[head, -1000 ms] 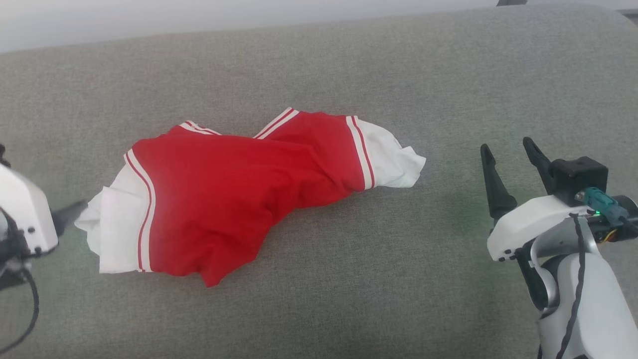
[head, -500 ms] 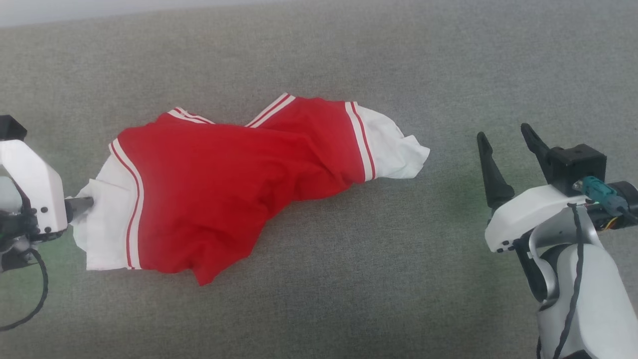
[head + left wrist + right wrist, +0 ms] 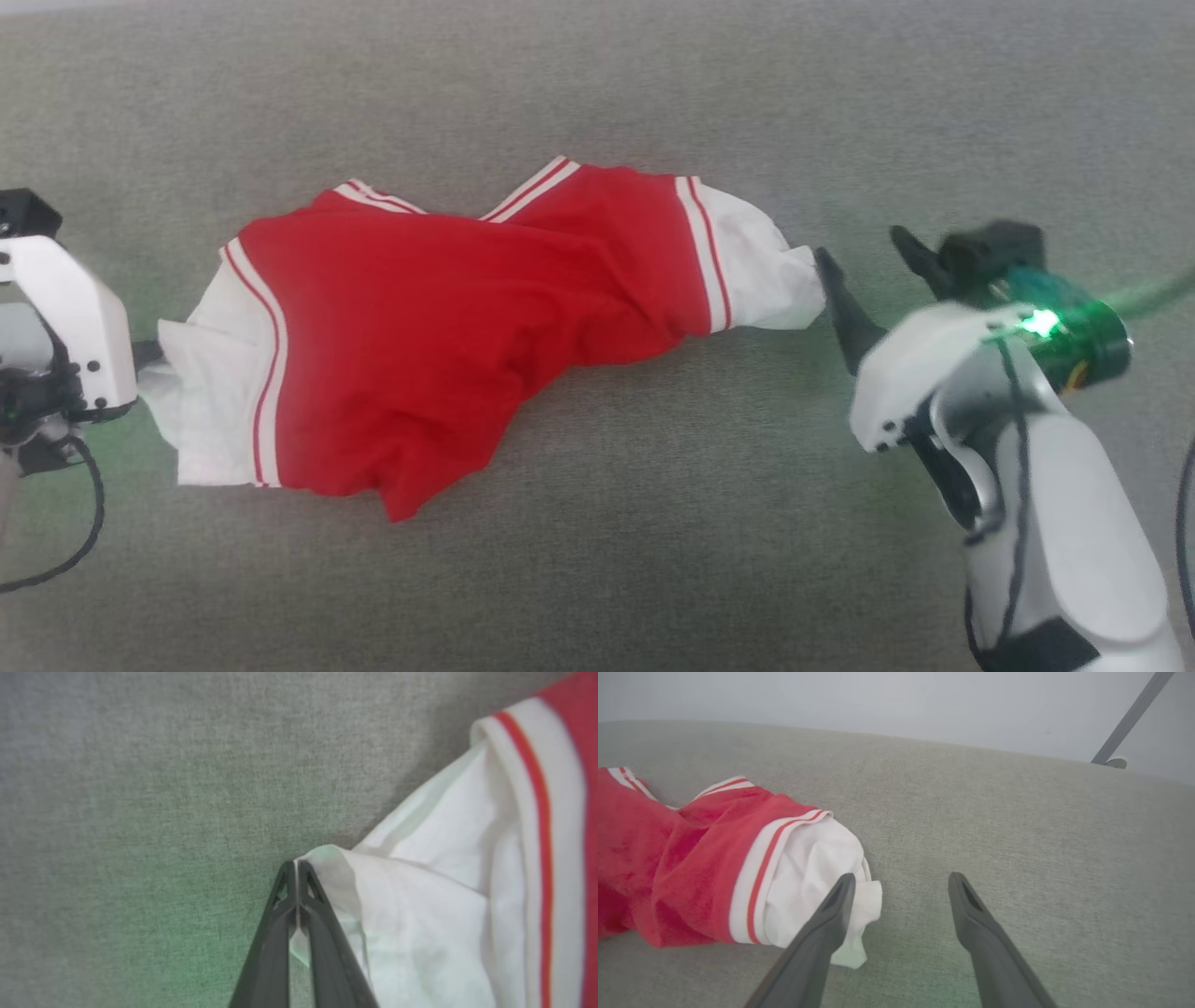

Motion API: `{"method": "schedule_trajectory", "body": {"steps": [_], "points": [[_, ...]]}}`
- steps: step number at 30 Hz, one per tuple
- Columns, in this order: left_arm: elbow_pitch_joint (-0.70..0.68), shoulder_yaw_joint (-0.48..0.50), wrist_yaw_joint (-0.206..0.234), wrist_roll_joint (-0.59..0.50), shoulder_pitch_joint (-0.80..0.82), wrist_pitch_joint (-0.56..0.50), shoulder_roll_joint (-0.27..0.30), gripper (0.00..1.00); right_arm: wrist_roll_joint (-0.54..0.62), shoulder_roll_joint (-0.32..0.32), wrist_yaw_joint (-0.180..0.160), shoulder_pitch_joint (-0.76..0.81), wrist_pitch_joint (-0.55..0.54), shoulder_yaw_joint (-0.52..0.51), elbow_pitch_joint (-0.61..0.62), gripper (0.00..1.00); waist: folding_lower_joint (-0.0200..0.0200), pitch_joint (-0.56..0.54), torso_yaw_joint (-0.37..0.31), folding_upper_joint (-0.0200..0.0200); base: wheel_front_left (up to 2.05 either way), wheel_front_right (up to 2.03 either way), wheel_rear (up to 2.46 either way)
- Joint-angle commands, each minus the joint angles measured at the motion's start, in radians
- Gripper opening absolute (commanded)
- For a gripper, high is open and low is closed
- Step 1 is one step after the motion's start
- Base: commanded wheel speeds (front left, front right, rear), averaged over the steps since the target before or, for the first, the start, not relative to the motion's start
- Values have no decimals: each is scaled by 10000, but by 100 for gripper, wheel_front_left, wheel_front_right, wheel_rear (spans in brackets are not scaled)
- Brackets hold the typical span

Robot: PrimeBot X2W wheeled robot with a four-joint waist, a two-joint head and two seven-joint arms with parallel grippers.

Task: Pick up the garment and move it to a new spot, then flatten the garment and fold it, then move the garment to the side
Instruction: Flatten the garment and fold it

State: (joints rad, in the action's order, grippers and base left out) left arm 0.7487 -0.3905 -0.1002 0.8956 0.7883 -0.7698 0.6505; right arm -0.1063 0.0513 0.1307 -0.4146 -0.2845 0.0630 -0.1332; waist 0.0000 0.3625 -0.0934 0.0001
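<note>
My left gripper, at 9 o'clock of the garment, is clamped on its white sleeve edge. The garment lies crumpled mid grey fabric surface. My right gripper, at its 3 o'clock, has fingers apart beside the other sleeve.

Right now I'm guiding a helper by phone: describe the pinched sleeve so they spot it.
On the grey surface lies the red garment, a white sleeve at each end. It is the sleeve on the robot's left, its edge clamped in the shut left end effector; the other sleeve lies free by the open right end effector.
</note>
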Motion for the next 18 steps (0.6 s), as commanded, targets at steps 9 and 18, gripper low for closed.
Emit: {"method": "schedule_trajectory", "body": {"steps": [9,18], "points": [[409,-534,-239,-73,513,533,-767,0,-673,212,1,-1834,-2821,724,-1320,100,0,211,634,-1,0,0,0],[530,-901,-296,94,921,1014,-1168,0,-820,310,3,-2836,-5258,769,-2980,0,0,357,1106,-1,0,0,0]]}}
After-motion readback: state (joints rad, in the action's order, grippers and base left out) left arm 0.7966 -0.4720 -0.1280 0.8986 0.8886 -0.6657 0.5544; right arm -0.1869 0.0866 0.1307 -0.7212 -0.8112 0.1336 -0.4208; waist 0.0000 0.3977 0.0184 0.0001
